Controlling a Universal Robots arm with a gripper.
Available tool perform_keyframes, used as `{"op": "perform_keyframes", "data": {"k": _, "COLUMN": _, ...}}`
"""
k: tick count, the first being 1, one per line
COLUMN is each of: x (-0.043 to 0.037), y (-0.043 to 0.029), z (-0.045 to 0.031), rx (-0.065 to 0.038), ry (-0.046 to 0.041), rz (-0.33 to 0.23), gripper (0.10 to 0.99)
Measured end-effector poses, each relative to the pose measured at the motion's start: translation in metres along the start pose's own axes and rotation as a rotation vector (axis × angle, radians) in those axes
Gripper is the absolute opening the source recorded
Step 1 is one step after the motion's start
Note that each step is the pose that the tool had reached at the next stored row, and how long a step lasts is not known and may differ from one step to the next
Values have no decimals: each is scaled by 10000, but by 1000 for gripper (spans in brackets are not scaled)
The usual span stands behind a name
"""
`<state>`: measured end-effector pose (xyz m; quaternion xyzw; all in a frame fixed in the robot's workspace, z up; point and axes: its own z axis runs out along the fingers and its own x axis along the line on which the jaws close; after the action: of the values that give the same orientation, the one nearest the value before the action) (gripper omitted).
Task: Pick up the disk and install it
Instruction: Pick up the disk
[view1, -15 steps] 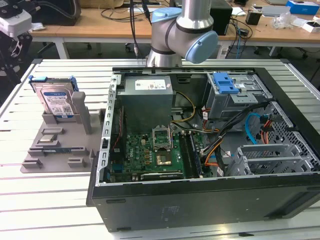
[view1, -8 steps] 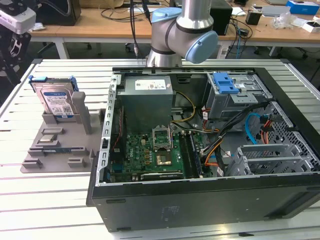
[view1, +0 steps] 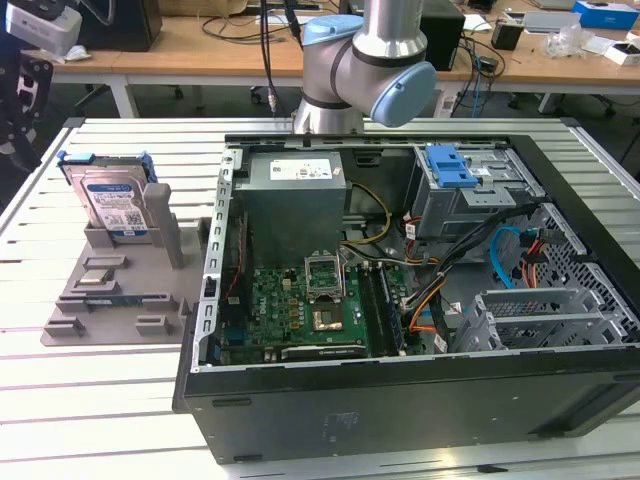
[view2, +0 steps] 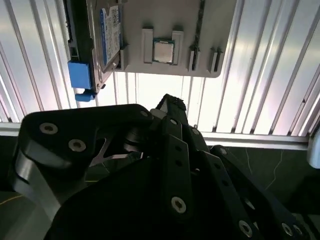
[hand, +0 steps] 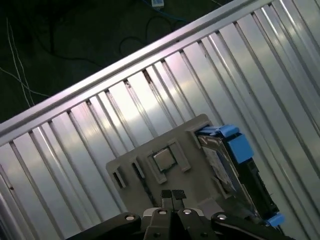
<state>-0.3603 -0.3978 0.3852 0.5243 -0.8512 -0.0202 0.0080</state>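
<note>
Slatted metal table (view1: 100, 400), cluttered benches behind. Disk (view1: 115, 205) on edge in grey holder (view1: 150, 280), upper left of exterior view. Gripper (hand: 172, 195) pressed together, empty, above holder. Likely risk: descending unopened, toppling disk.

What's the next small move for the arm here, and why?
Probably shift the gripper sideways over the silver rectangular metal disk with blue rails: it stands on edge in the grey plastic holder, untouched, and the shut fingers sit beside it.
</note>
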Motion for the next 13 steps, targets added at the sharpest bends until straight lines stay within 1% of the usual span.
{"op": "perform_keyframes", "data": {"k": 3, "x": 0, "y": 0, "z": 1, "rx": -7, "ry": 39, "rz": -937, "gripper": 106}}
{"op": "perform_keyframes", "data": {"k": 5, "x": 0, "y": 0, "z": 1, "rx": -11, "ry": 58, "rz": -1378, "gripper": 106}}
{"op": "perform_keyframes", "data": {"k": 6, "x": 0, "y": 0, "z": 2, "rx": -14, "ry": 81, "rz": -1895, "gripper": 106}}
{"op": "perform_keyframes", "data": {"k": 11, "x": 0, "y": 0, "z": 4, "rx": -28, "ry": 153, "rz": -3586, "gripper": 106}}
{"op": "perform_keyframes", "data": {"k": 13, "x": 0, "y": 0, "z": 5, "rx": -27, "ry": 156, "rz": -3619, "gripper": 106}}
